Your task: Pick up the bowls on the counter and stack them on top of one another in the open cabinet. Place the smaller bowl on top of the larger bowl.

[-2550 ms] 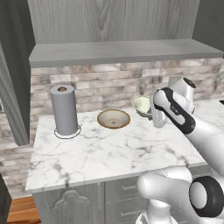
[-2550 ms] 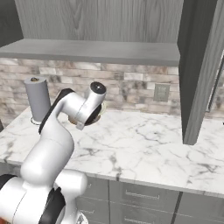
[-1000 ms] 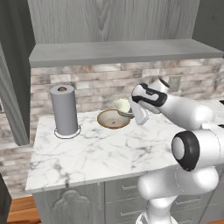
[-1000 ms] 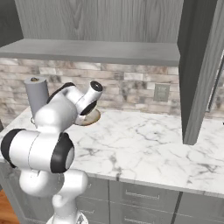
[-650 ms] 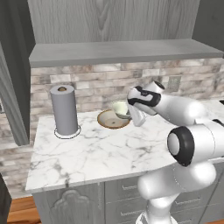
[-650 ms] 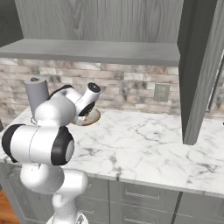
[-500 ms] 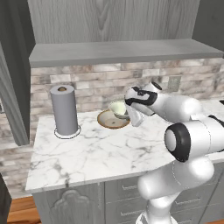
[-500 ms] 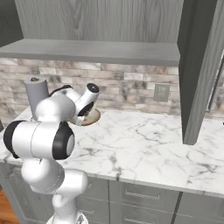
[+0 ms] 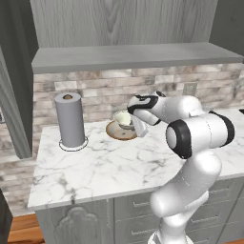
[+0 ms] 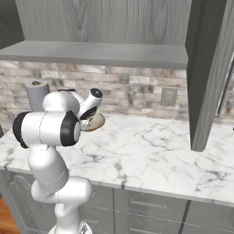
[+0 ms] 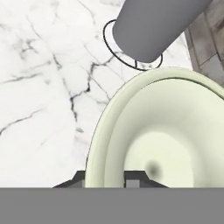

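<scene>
At far left on the counter (image 9: 95, 167) stands the paper-towel cylinder (image 9: 70, 119). Beside it, the larger bowl (image 9: 117, 131) — the smaller bowl (image 9: 123, 118) hangs just over it, its rim pinched in the gripper (image 9: 135, 123). Stacking seems under way on the counter; the open cabinet (image 9: 128, 56) shelf above is bare. Next: lower gently, centred — then release.
</scene>
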### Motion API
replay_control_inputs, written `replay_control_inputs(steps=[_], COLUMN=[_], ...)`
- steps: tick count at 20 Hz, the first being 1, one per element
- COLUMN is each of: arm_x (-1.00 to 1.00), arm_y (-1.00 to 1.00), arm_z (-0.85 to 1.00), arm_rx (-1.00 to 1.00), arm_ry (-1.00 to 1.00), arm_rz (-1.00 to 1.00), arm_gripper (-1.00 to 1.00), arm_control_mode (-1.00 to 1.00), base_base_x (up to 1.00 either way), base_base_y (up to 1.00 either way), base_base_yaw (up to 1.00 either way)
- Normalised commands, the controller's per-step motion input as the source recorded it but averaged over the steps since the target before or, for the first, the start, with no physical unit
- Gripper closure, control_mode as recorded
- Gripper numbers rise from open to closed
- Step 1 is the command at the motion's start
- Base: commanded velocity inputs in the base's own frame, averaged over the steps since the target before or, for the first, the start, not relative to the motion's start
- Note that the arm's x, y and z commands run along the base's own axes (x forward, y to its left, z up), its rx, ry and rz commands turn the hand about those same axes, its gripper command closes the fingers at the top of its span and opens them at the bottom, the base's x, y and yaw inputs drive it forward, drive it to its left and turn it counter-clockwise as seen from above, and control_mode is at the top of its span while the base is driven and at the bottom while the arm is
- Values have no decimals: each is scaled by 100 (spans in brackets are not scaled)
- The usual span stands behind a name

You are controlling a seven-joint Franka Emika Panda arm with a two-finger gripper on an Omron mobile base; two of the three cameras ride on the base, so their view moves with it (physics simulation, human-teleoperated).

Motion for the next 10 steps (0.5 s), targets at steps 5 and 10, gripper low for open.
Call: replay_control_inputs(steps=[5, 10], arm_x=[44, 35], arm_y=[7, 5], arm_z=[-21, -24], arm_rx=[-3, -6], arm_ry=[0, 0], arm_rz=[0, 0], arm_gripper=[100, 100], arm_control_mode=[-100, -100], base_base_x=[0, 0], base_base_y=[0, 0], base_base_yaw=[0, 0])
